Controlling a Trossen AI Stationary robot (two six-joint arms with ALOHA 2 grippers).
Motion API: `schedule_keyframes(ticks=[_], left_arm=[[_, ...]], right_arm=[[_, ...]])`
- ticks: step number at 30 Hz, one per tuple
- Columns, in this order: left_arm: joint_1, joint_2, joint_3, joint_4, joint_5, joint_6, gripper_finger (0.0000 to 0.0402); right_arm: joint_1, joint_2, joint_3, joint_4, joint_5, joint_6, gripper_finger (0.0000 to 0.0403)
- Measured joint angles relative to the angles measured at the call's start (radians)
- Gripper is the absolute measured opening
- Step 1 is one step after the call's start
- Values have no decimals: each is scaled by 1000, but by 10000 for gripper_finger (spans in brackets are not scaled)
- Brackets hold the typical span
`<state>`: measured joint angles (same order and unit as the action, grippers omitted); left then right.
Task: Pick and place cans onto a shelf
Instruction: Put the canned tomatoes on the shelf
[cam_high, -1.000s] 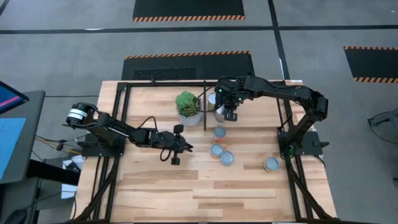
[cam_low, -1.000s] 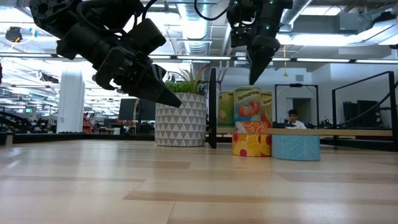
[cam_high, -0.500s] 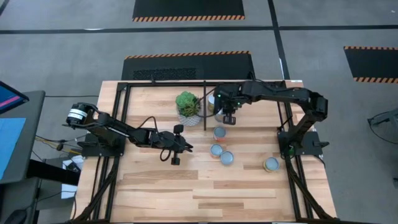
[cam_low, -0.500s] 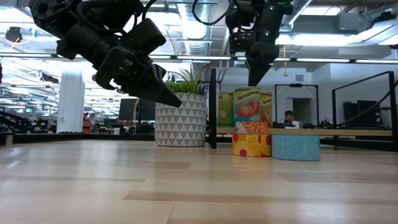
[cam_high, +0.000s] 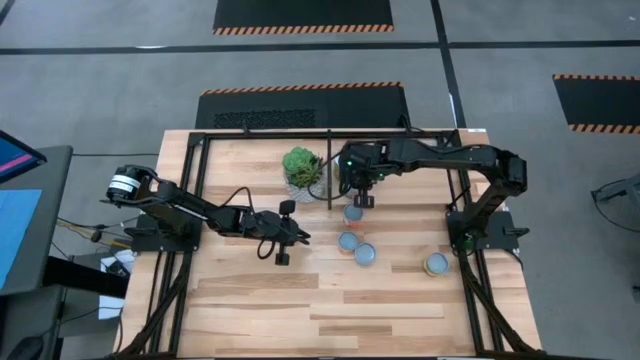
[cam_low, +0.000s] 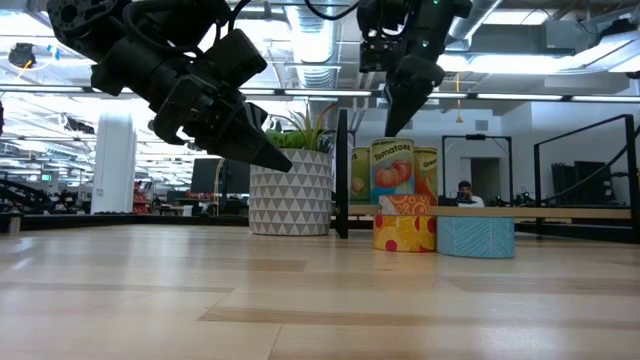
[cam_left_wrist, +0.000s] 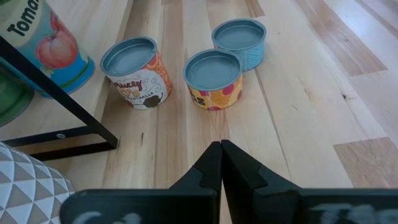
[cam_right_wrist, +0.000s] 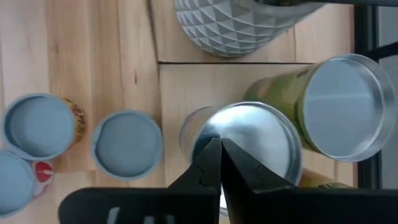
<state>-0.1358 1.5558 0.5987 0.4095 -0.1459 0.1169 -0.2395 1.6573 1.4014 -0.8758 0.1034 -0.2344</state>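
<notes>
My right gripper (cam_high: 360, 196) is shut and hangs point down just over the silver top of a tomato-label can (cam_right_wrist: 261, 146) standing on the shelf board (cam_high: 400, 180); it also shows in the low view (cam_low: 390, 132). A green can (cam_right_wrist: 345, 109) stands beside the tomato can. Three pale-blue-topped cans (cam_high: 352, 212) (cam_high: 347, 241) (cam_high: 365, 254) stand on the table, and one more (cam_high: 436, 264) stands to the right. My left gripper (cam_high: 300, 238) is shut and empty, held above the table left of the cans. My right gripper's shut fingertips (cam_right_wrist: 217, 152) stand over the tomato can's top (cam_low: 392, 145) from above. I cannot tell whether they touch it.
A succulent in a white patterned pot (cam_high: 302, 168) stands left of the shelf's black centre bar (cam_high: 329, 180). The black shelf frame (cam_high: 330, 133) runs along the far edge and both sides. Bare wood lies toward the near edge (cam_high: 330, 310).
My right gripper has moved toward the table's left edge and a little toward the near edge, staying shut, and now stands over the tomato can.
</notes>
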Motion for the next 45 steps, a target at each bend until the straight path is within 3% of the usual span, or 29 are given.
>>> schedule_keyframes(ticks=[23, 28, 31, 38, 45], left_arm=[[0, 0, 0, 0, 0, -5, 0], [0, 0, 0, -1, 0, -5, 0], [0, 0, 0, -1, 0, -5, 0], [0, 0, 0, -11, 0, -5, 0], [0, 0, 0, -10, 0, -5, 0]], right_arm=[[-9, 0, 0, 3, 4, -2, 19], [3, -17, 43, -102, 180, 60, 21], [4, -42, 58, -210, 204, 148, 18], [5, -62, -104, -263, 187, 264, 21], [-11, -63, -224, -67, 188, 251, 16]])
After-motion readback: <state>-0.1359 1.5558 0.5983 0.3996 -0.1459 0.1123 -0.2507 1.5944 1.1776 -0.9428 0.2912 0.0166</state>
